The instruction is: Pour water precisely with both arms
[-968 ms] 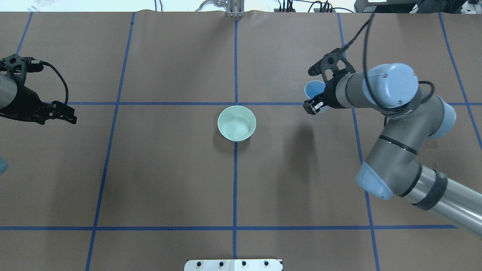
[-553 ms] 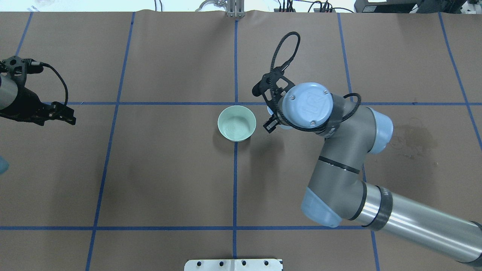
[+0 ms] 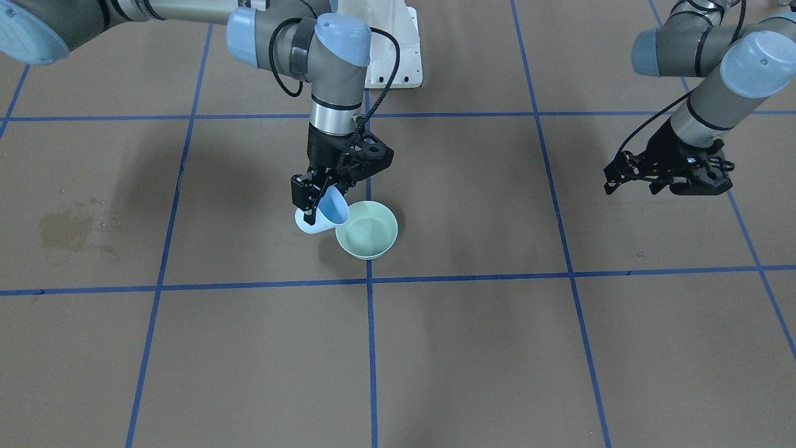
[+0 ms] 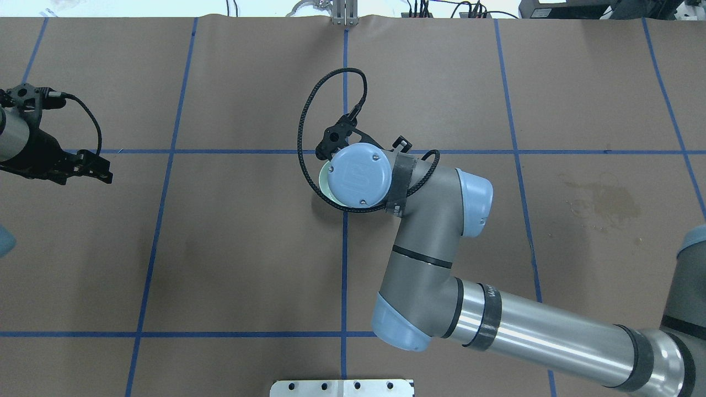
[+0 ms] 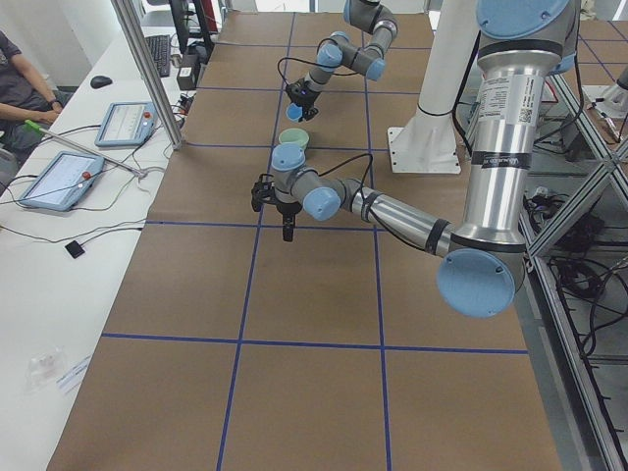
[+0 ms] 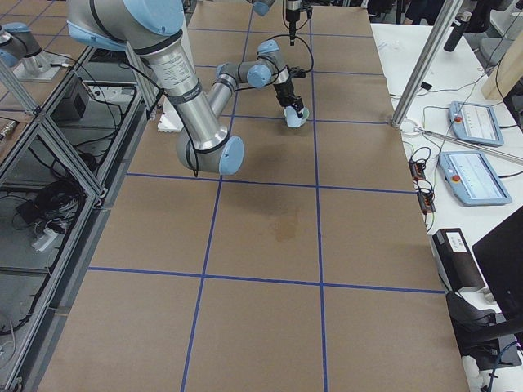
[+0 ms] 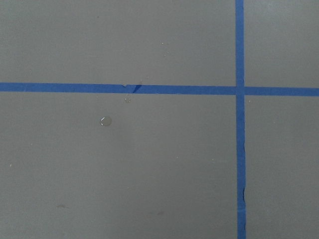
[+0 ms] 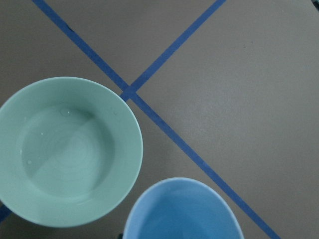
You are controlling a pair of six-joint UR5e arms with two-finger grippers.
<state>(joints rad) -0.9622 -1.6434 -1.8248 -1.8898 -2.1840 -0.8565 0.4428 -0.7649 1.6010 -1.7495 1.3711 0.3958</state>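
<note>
Blue cup (image 3: 328, 211) btwn R fingers (image 3: 301, 191)

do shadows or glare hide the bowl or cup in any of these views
Front-facing view: soft shadows only, bowl and cup clear. Overhead view: no glare, but the right arm covers all but a sliver of the bowl. Right wrist view: even light, bowl sharp, the close cup slightly soft.

Two arms (image 3: 329, 56) (image 3: 715, 99), one bowl (image 3: 368, 251), one cup (image 3: 333, 209)
</note>
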